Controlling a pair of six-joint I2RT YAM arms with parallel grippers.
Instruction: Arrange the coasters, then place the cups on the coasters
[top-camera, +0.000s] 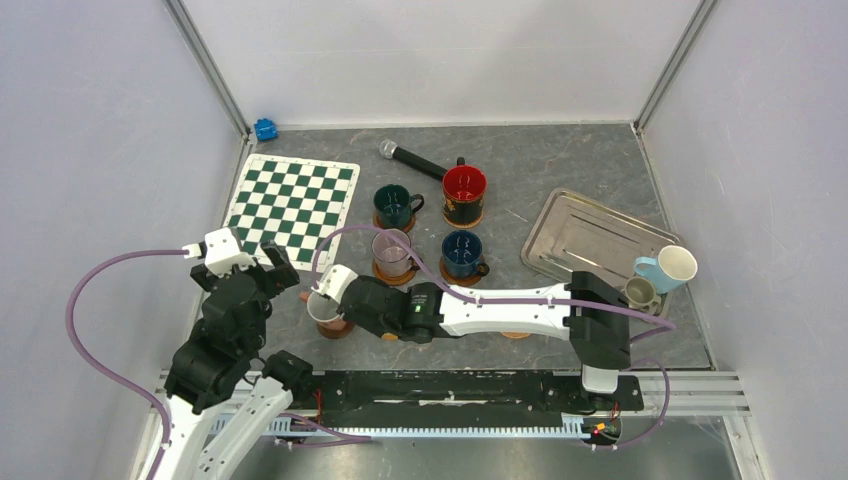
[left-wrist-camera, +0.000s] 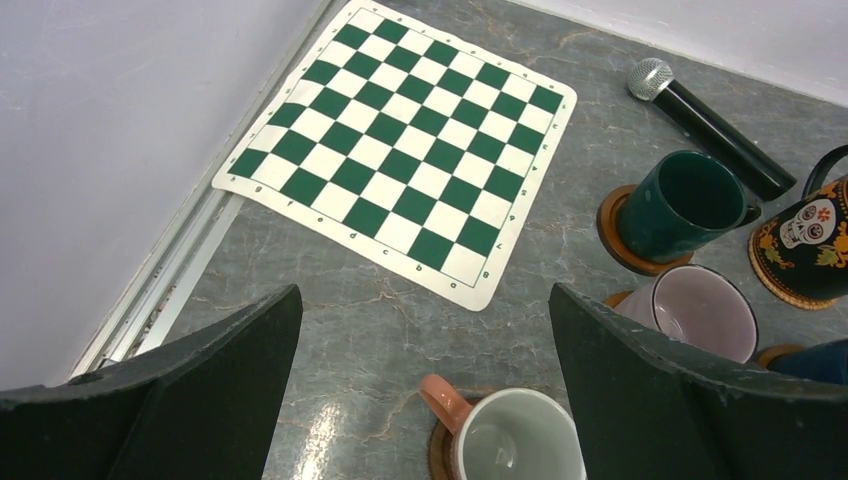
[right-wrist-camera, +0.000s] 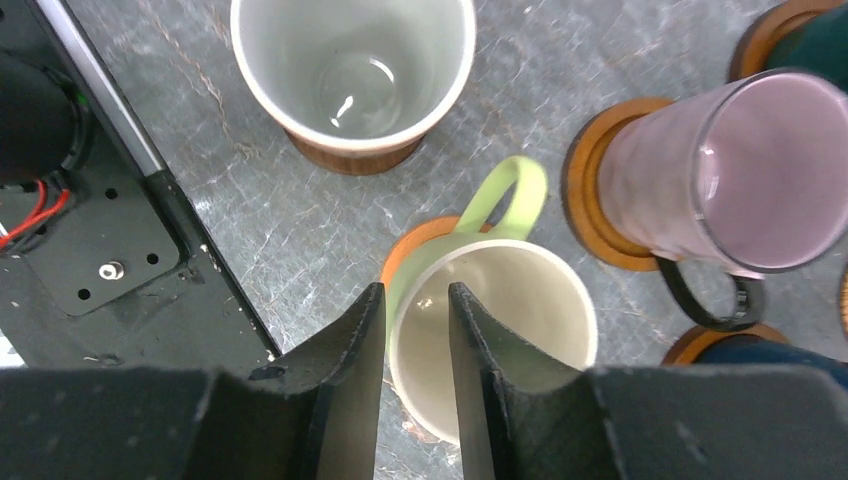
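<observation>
Top external view is showing seven cups. The dark green mug (top-camera: 397, 204), red-inside mug (top-camera: 464, 188), glass mug (top-camera: 391, 250), dark blue mug (top-camera: 462, 251) and white-inside mug (top-camera: 324, 308) are each sitting on one of the coasters (left-wrist-camera: 612, 238). The light blue mug (top-camera: 668, 267) and grey-olive mug (top-camera: 640, 292) are resting at the metal tray's (top-camera: 580, 235) near right corner. An eighth, the pale green mug (right-wrist-camera: 500, 320), is standing on an orange coaster (right-wrist-camera: 418, 240), making six coasters under mugs. The right gripper (right-wrist-camera: 415, 300) is straddling that mug's rim, one finger inside, one outside, jaws narrowly parted. The left gripper (left-wrist-camera: 425, 300) is hovering spread wide, holding nothing.
</observation>
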